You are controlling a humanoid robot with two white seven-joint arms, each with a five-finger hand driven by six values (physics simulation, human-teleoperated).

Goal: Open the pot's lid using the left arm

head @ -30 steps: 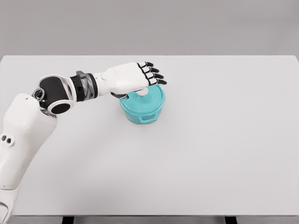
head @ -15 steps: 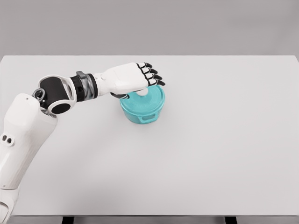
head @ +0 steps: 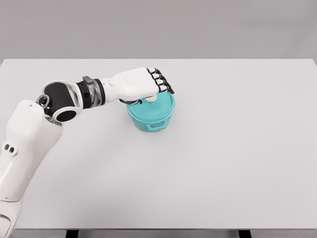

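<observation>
A teal pot (head: 150, 120) with a small side handle stands on the white table (head: 228, 163), left of the middle. Its teal lid (head: 162, 107) sits closed on it, and a bit of the white knob (head: 151, 99) shows under my palm. My left hand (head: 148, 95) lies on top of the lid, reaching in from the left. Its black-tipped fingers (head: 165, 88) curl down over the knob, with the thumb at the lid's left rim. The hand hides most of the knob. My right arm is out of view.
Nothing else stands on the table. Its far edge runs behind the pot against a grey wall, and its front edge runs along the bottom of the picture.
The left hand's fingers, stretched out flat over the lid before, have curled down around the knob. The hand has sunk slightly. Pot and lid have not moved.
</observation>
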